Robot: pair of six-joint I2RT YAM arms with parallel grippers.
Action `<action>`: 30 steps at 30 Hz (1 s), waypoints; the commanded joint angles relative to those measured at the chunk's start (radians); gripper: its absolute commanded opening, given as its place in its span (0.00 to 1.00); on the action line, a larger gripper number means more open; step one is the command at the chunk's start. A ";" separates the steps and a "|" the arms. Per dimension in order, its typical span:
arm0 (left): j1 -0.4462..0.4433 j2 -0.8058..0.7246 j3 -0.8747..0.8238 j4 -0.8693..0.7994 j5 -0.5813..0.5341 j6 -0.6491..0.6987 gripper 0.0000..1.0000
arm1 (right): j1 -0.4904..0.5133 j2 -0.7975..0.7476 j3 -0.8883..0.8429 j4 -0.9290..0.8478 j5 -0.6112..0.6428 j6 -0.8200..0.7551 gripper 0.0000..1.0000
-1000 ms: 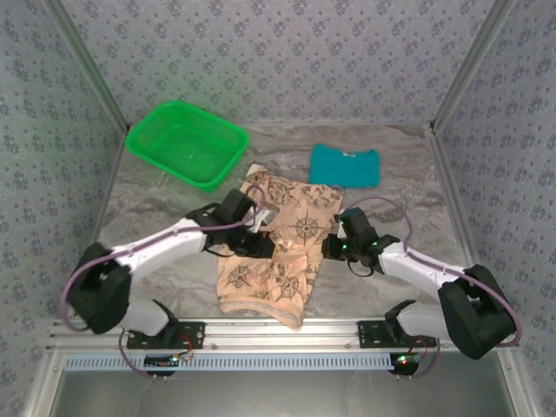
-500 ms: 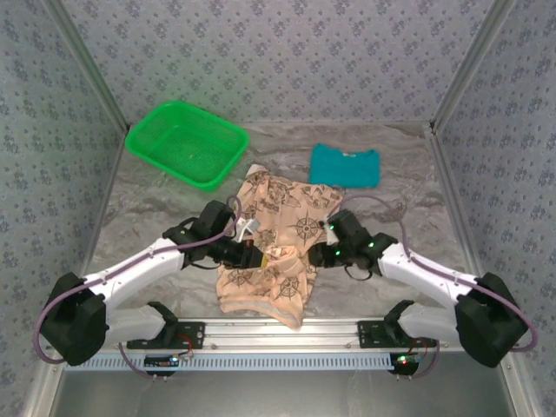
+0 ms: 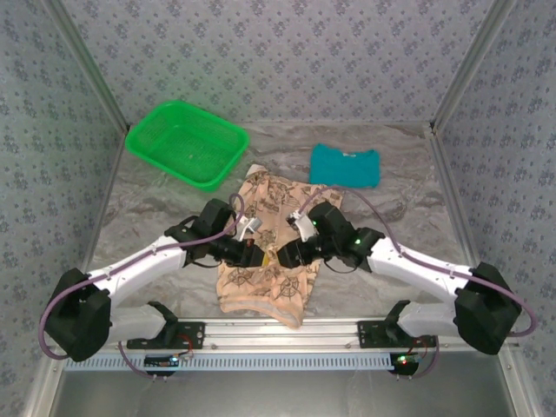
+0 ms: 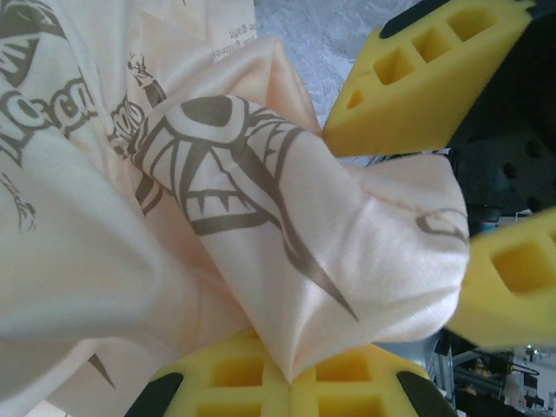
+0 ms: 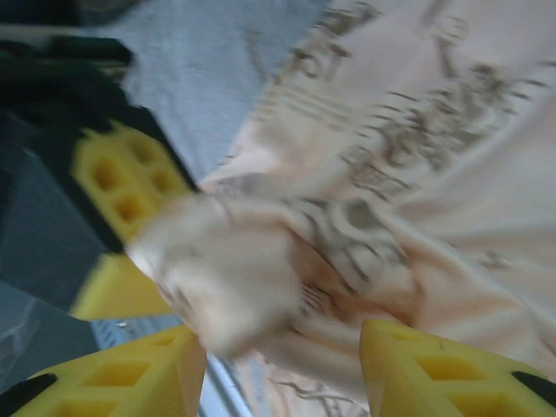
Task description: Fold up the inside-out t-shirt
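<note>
- Marbled grey table (image 3: 148,208) boxed in by blue-patterned walls, with a metal rail (image 3: 287,332) along its near edge.
- Toward the far-left corner, green plastic basket (image 3: 187,143), flat on the table near the left wall.
- Near the far edge, right of centre, small teal folded garment (image 3: 345,165), lying flat and apart from everything else.
- Across the middle of the table down to the near edge, inside-out t-shirt (image 3: 261,291): peach-beige with dark compass prints, rumpled, its middle bunched up between the two arms.
- Left gripper (image 3: 257,255) over the shirt's middle, reaching in from the left; yellow foam pads (image 4: 234,373) pressed together on a rolled fold of the t-shirt (image 4: 261,226), as the left wrist view shows.
- Right gripper (image 3: 287,254) just beside it, reaching in from the right; jaws apart, one yellow pad (image 4: 417,78) on either side of the same bunched fold.
- From the right wrist, blurred: right gripper (image 5: 278,356) spread wide under a lump of t-shirt (image 5: 417,130), with the left gripper's pads (image 5: 130,187) at the lump's far end.
</note>
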 commanded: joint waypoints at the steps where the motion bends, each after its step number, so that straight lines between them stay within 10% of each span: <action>1: 0.005 0.005 0.025 0.027 0.038 0.042 0.02 | -0.006 0.053 0.067 0.017 -0.136 -0.069 0.49; 6: 0.011 0.036 0.039 0.014 0.000 0.039 0.12 | -0.015 0.034 0.122 -0.082 -0.035 -0.132 0.00; 12: 0.101 0.126 0.053 -0.004 -0.141 -0.024 0.34 | 0.004 -0.125 0.213 -0.260 0.241 -0.296 0.00; 19: 0.172 0.167 0.122 -0.034 -0.106 -0.036 0.53 | 0.318 0.051 0.331 -0.361 0.391 -0.382 0.00; 30: 0.284 0.042 0.114 -0.225 -0.085 0.002 0.54 | 0.366 0.126 0.251 -0.215 0.282 -0.200 0.42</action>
